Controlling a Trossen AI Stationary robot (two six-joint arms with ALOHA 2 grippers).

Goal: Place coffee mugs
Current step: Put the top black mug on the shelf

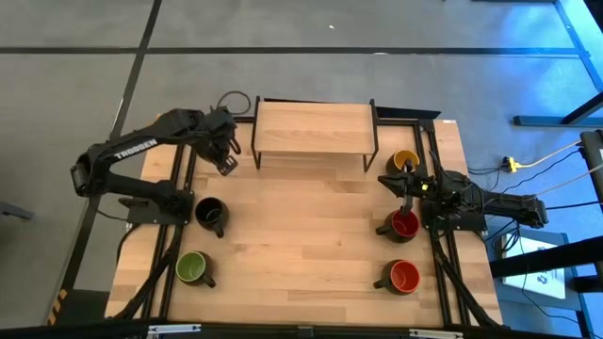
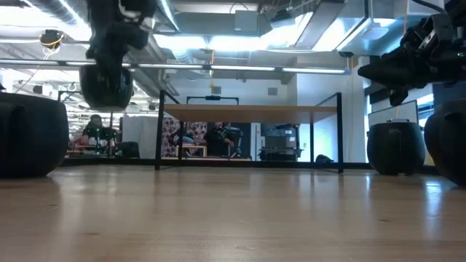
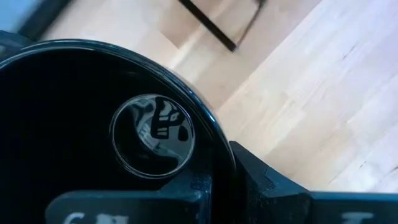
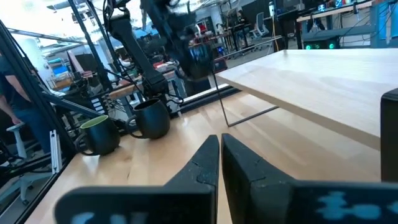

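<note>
Black-lined mug, held (image 3: 124, 130): lifted clear of the counter in the left jaws (image 1: 224, 153), at the left end of the wooden shelf (image 1: 314, 129)
Left wrist view: looks straight down into this mug, glossy black inside with a bright reflection on its bottom; one finger lies inside the rim and the other outside, so the jaws are clamped on the wall
Low view: the same mug (image 2: 106, 84) hangs as a dark round shape above the boards, its underside well off the counter (image 2: 233, 211); the high view hides most of it under the arm
Second black mug (image 1: 210, 215): stands on the counter's left side, handle toward the near edge
Green-lined mug (image 1: 193, 268): nearer the front edge, just beside the black one, apart from it
Yellow-lined mug (image 1: 405, 161): at the shelf's right end, on the counter
Dark red mug (image 1: 402, 224): right side, in front of the yellow one
Orange-red mug (image 1: 402, 276): right side, nearest the front edge
Right jaws (image 1: 397, 181): hover between the yellow and dark red mugs, touching neither
Right wrist view: its two fingers (image 4: 202, 163) are pressed almost together with only a thin slit between, nothing held; across the counter the green-lined and black mugs stand side by side
Shelf: raised on thin dark legs, top bare
</note>
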